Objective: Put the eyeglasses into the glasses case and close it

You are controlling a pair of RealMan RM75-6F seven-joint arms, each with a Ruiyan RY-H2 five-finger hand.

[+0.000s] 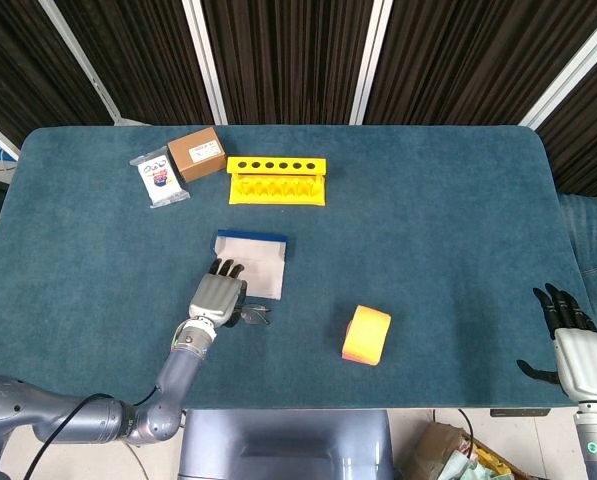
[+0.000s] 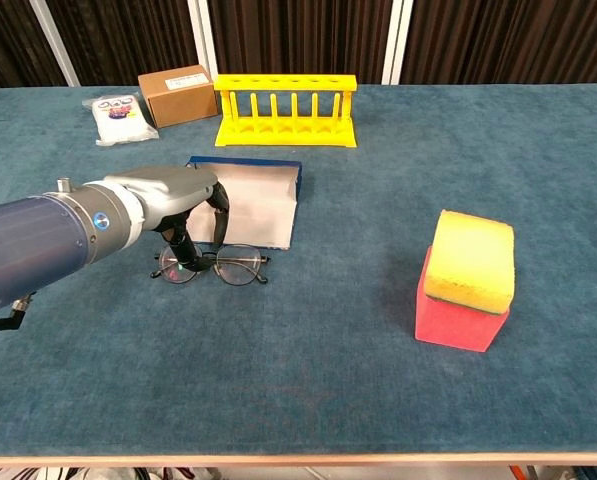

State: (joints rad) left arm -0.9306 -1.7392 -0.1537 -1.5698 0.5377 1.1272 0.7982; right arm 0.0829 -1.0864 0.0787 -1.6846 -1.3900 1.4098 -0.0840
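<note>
The thin-framed eyeglasses (image 2: 216, 266) lie flat on the blue table, partly hidden under my left hand in the head view (image 1: 252, 315). Just behind them lies the glasses case (image 2: 249, 203) (image 1: 253, 262), flat and open, white inside with a dark blue rim. My left hand (image 2: 171, 196) (image 1: 216, 295) hovers over the left end of the glasses, its thumb (image 2: 183, 250) pointing down onto the left lens rim and the fingers held apart beside the case. The glasses are not lifted. My right hand (image 1: 574, 350) rests open past the table's front right corner, holding nothing.
A yellow test-tube rack (image 2: 286, 110) stands at the back. A brown box (image 2: 178, 94) and a white packet (image 2: 118, 112) lie at the back left. A yellow-on-red sponge block (image 2: 465, 280) sits to the right of the glasses.
</note>
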